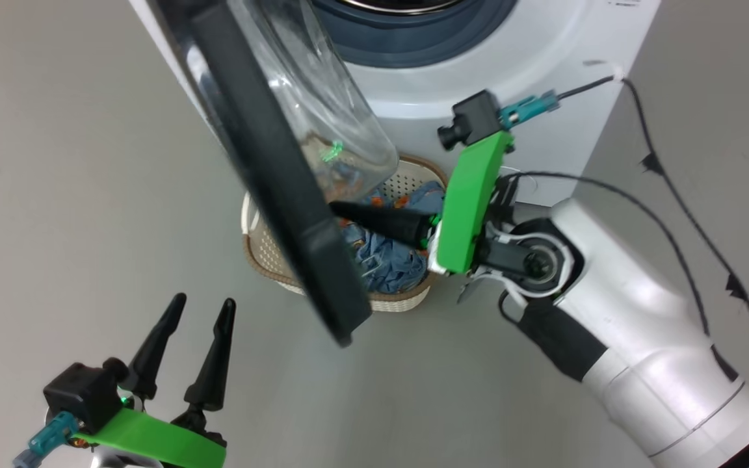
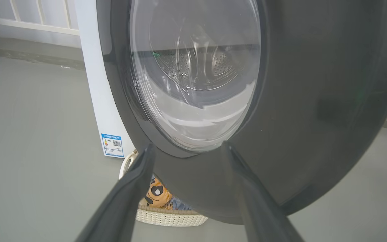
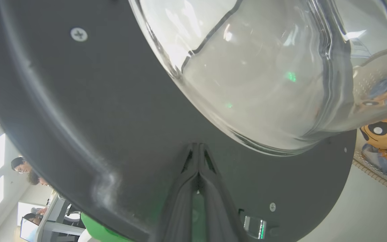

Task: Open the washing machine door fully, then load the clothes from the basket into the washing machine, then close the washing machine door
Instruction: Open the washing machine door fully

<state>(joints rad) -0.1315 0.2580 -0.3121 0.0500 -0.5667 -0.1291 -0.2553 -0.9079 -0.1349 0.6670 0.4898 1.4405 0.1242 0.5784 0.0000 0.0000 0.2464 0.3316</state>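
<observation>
- The washing machine door (image 1: 270,169) stands swung out from the washing machine (image 1: 478,71), partly open, with its glass bowl (image 1: 322,84) on the inner side.
- The right gripper (image 1: 339,209), fingers pressed together and holding nothing, has its tips against the door's inner face just below the bowl.
- The basket (image 1: 404,302) sits on the floor (image 1: 88,195) beneath the door, with the clothes (image 1: 387,260) inside.
- The left gripper (image 1: 204,300) hangs spread and empty on the door's outer side, apart from it.

At seven o'clock the left gripper (image 1: 204,303) has two black tapering fingers (image 1: 160,341), a bright green plate (image 1: 153,439) and a black camera box (image 1: 78,396) with a teal plug (image 1: 52,437). At four o'clock the right forearm (image 1: 634,325) is glossy white with a black band (image 1: 563,341) — thin black cables (image 1: 651,162), perhaps taped, beside it.
</observation>
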